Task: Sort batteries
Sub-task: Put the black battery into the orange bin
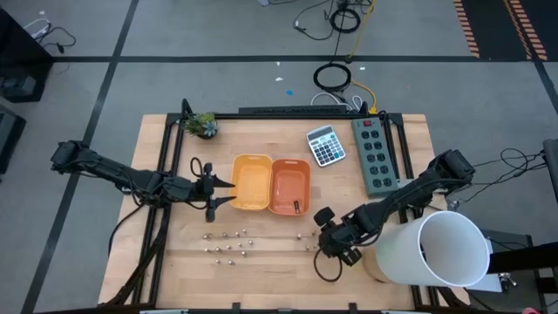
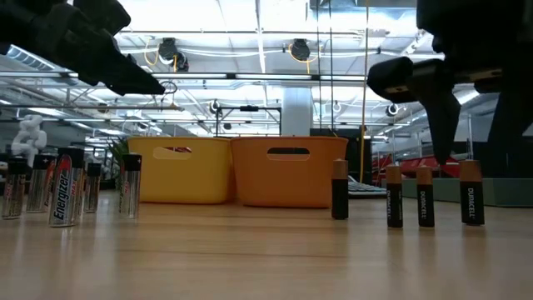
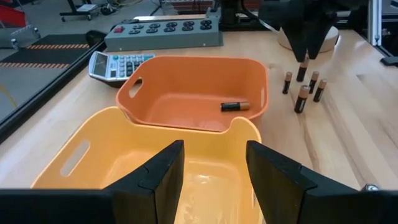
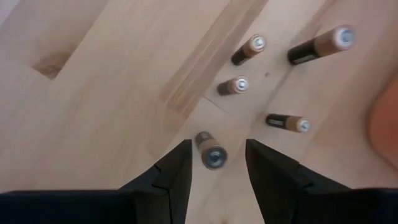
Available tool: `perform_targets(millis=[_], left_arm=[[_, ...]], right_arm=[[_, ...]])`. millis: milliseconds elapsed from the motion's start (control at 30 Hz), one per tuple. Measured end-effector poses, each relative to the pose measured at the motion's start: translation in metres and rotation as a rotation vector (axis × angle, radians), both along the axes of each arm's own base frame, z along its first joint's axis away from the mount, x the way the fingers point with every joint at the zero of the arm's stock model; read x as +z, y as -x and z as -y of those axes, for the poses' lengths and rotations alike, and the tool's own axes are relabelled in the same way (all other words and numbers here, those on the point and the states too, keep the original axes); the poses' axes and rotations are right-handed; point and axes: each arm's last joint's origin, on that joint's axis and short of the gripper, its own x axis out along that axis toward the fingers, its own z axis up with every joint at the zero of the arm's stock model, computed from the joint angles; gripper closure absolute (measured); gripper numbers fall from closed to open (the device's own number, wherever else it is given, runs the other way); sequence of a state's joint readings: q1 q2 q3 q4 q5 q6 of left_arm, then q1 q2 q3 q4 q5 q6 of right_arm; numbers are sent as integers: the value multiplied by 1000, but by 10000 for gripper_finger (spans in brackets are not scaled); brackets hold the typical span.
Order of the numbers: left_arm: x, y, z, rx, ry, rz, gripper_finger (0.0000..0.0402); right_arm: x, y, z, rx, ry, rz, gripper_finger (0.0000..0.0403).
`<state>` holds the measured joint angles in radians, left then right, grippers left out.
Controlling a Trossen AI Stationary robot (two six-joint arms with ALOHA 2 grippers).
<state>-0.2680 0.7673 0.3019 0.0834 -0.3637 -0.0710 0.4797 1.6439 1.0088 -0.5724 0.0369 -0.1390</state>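
1. The right gripper (image 4: pixel 214 163) points down at the wooden counter (image 4: pixel 93 81), its two dark fingers (image 4: pixel 171 171) spread apart, grasping nothing. Between their tips stands one small dark, copper-topped battery (image 4: pixel 210 151), seen end-on and not yet touched.
2. Four more dark copper-topped batteries (image 4: pixel 236 85) stand upright nearby on the counter.
3. The left gripper (image 3: pixel 214 171) hovers over the yellow-orange plastic tray (image 3: pixel 81 155), its fingers (image 3: pixel 155 174) likewise released and empty.
4. Touching that tray is the deeper orange plastic tray (image 3: pixel 186 68), with one dark battery (image 3: pixel 235 106) lying on its side inside.
5. A separate group of pale silvery batteries (image 2: pixel 62 187) stands on the counter, well apart from the dark ones, on the left arm's side.
6. Handling, as I judge it: each cell is light, rigid and smooth-sided, so it tips or rolls easily. Best to close squarely on the round body just below the cap, centred, then lift straight up.
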Motion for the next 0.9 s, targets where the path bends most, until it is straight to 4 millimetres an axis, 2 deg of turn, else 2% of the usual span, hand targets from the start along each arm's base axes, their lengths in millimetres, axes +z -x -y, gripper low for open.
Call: perform_targets(millis=[400,533,733,900], left_arm=[[-2,1,0,1,-5,-19,220],[-2,1,0,2,-5,-18,220],[-2,1,0,2,-5,-18,220],[-2,1,0,3,-5,-17,220]], right_arm=[[-24,-7,-3,-21,7,-65,265],[-28,-8,-2,-25,13,-77,293],[-31,-9,-1,-24,3,-94,374],[-31,-11,5,-97,-26,-118,374]])
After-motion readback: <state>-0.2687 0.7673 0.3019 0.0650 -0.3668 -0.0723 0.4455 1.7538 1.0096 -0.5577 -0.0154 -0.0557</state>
